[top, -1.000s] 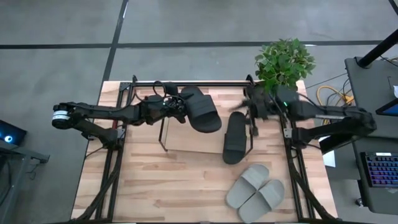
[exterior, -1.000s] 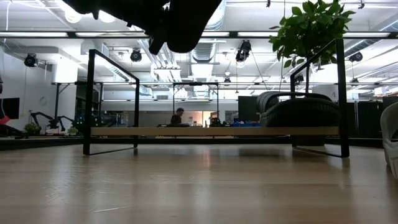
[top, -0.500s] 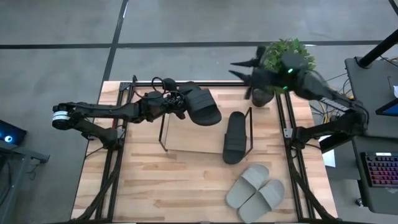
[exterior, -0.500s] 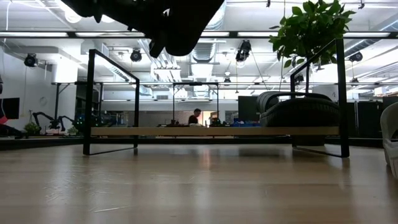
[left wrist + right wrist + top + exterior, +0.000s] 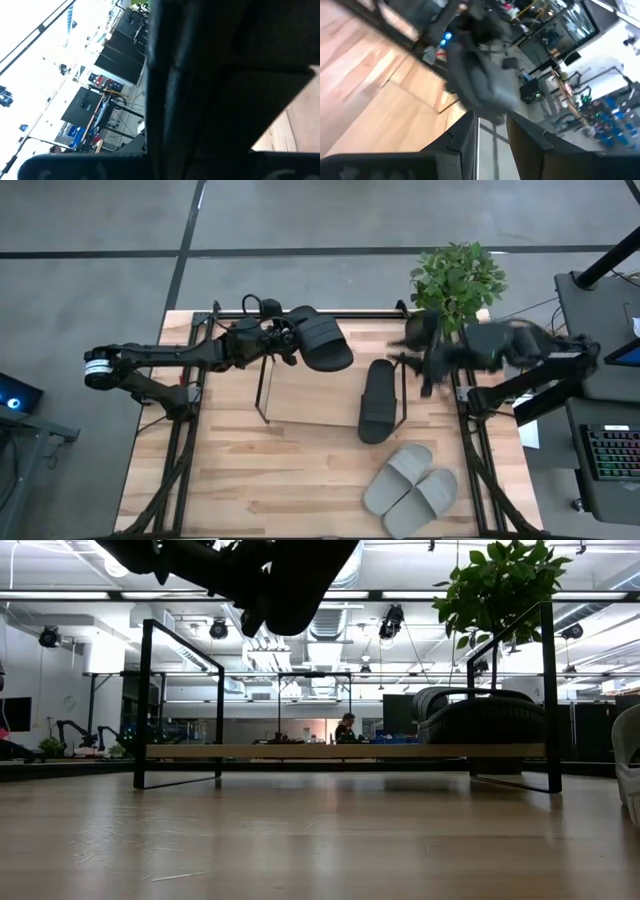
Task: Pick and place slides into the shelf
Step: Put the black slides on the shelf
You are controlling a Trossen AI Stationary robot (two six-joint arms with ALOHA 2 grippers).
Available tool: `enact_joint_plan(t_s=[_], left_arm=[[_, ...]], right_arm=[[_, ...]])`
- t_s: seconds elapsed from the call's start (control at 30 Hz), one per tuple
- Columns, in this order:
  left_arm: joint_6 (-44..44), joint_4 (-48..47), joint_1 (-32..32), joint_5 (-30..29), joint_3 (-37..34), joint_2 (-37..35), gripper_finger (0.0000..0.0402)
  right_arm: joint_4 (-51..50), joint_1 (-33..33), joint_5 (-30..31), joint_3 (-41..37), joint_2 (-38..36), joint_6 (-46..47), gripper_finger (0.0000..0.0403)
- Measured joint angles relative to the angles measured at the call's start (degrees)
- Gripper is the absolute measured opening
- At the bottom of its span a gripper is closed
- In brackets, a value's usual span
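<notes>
My left gripper (image 5: 285,345) holds one black slide (image 5: 322,342) in the air above the far left part of the shelf (image 5: 300,402). In the low view this slide (image 5: 300,580) is a dark shape high over the shelf board (image 5: 330,751). It covers much of the left wrist view (image 5: 225,75). A second black slide (image 5: 378,400) lies on the board's right end beside the wire end frame. The grey pair (image 5: 412,480) lies side by side on the table, near right. My right gripper (image 5: 415,363) hovers open and empty by the shelf's right end. My left gripper is shut on the end of the black slide nearest my left arm (image 5: 298,342). The fingers come level from the table's left. The slide is lifted clear and sticks out from the fingers toward the table's right. The slide itself hides the fingers in the wrist view.
A potted plant (image 5: 458,280) stands at the table's far right corner, close behind my right arm. Black rail frames (image 5: 185,440) run along the table's left and right sides. A person (image 5: 346,726) shows far off in the room behind.
My right gripper has come away from the black slide on the shelf, risen, swung toward the far edge and come back by the shelf's right end, turning as it went. That slide stays on the board. My left gripper has carried its slide a little toward the far edge.
</notes>
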Motion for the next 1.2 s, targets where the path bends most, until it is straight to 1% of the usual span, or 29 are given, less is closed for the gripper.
enact_joint_plan(t_s=[0.07, 0.13, 0.17, 0.2, 0.27, 0.37, 0.43, 0.53, 0.7, 1.07, 1.2], left_arm=[[0.0, 0.0, 0.3, 0.4, 0.0, 0.0, 0.0045], [-0.1, -0.3, 0.4, 0.8, 0.0, 0.0, 0.0045], [-0.7, -0.6, 0.4, 1.5, 0.0, 0.0, 0.0045], [-1.6, -1.0, 0.4, 2.6, 0.0, 0.0, 0.0045], [-3.2, -1.8, 0.4, 5.0, 0.0, 0.0, 0.0045], [-4.2, -2.0, 0.3, 5.8, 0.0, 0.0, 0.0045], [-4.3, -1.9, 0.2, 5.7, 0.0, 0.3, 0.0044], [-4.3, -2.3, -0.2, 5.4, 0.0, 1.0, 0.0044], [-4.6, -2.0, -0.3, 5.6, 0.0, 2.3, 0.0044], [-5.8, -1.5, -1.4, 5.7, 0.0, 3.2, 0.0044], [-5.8, -1.4, -1.5, 5.7, 0.0, 3.2, 0.0044]], right_arm=[[-0.1, 5.3, 7.6, -0.4, 1.1, -0.2, 0.0113], [0.1, 9.2, 14.9, -0.6, 2.4, -0.6, 0.0124], [0.0, 10.8, 17.5, -0.7, 3.2, -0.7, 0.0131], [0.1, 12.2, 19.0, -0.7, 4.1, -0.6, 0.0138], [0.3, 14.3, 19.8, -0.9, 6.0, 0.3, 0.0155], [1.9, 15.6, 20.3, -0.9, 8.9, 1.0, 0.0176], [3.5, 16.1, 23.4, -0.9, 11.0, 0.7, 0.0186], [6.6, 16.1, 28.7, -0.9, 14.5, -3.2, 0.0194], [12.6, 15.9, 29.3, -0.6, 17.1, -10.0, 0.0196], [12.8, 15.2, 28.2, 2.3, 20.0, -11.3, 0.0196], [13.1, 14.4, 28.3, 2.8, 20.1, -11.3, 0.0196]])
